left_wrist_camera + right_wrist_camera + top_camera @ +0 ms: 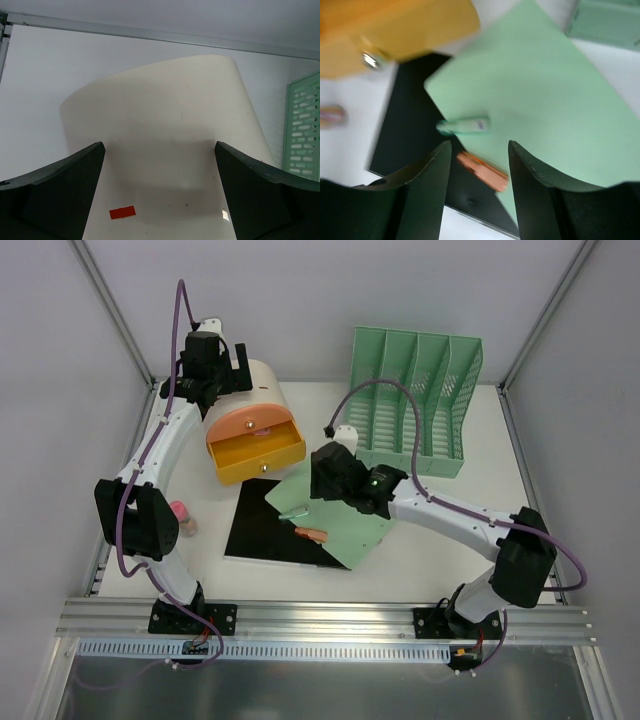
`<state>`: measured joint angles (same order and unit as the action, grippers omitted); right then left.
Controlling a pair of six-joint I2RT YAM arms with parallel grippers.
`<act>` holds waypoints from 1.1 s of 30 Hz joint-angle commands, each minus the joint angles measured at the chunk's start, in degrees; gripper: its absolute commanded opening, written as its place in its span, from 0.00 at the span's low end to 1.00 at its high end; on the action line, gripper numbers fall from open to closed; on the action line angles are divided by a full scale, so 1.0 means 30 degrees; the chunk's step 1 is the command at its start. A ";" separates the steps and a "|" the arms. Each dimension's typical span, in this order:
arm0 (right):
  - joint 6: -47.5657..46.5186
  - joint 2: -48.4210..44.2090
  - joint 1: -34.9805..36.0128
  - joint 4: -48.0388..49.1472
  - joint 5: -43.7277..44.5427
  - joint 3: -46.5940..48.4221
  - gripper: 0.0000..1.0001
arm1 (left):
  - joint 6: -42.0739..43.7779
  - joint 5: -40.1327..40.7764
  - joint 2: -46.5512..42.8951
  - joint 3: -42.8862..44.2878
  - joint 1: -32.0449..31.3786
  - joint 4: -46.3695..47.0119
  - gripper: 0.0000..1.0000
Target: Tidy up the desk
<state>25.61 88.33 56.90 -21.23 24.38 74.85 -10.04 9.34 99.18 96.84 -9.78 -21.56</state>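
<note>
The white desk [420,570] holds a cream drawer box [262,390] with an orange front and an open yellow drawer [255,448]. My left gripper [228,370] is open and empty over the box's cream top [165,125], jaws wide [160,145]. My right gripper [322,480] is open and empty, hovering above a green sheet [340,515]. In the right wrist view an orange eraser-like piece [482,171] lies below and between the fingers [480,144], with a small green tube [463,125] just beyond. Both also show in the top view, the orange piece [312,534] and the tube [297,512].
A black sheet [270,530] lies under the green sheet's left corner. A green file organiser [415,400] stands at the back right. A small pink item [181,515] sits by the left arm. A red sticker [122,212] is on the box top.
</note>
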 commanded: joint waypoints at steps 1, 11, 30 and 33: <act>-0.3230 0.0087 -0.0042 -0.1802 -0.1824 -0.1829 0.53 | 0.0272 0.0225 -0.0158 -0.0551 0.0008 -0.1426 0.95; -0.5898 -0.0207 -0.0013 0.2095 -0.4375 -0.6401 0.52 | 0.0242 0.0108 -0.0012 -0.0521 0.0008 -0.1397 0.95; -0.5957 0.1726 0.0983 0.4264 -0.5783 -0.6463 0.54 | 0.0272 0.0137 0.0164 -0.0463 0.0008 -0.1397 0.95; -0.5928 0.2136 0.0983 0.4586 -0.5958 -0.6522 0.53 | 0.0301 0.0137 0.0164 -0.0492 0.0038 -0.1368 0.95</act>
<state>8.69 93.95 59.46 -9.85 7.44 54.08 -10.04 9.32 99.18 96.71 -9.78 -21.28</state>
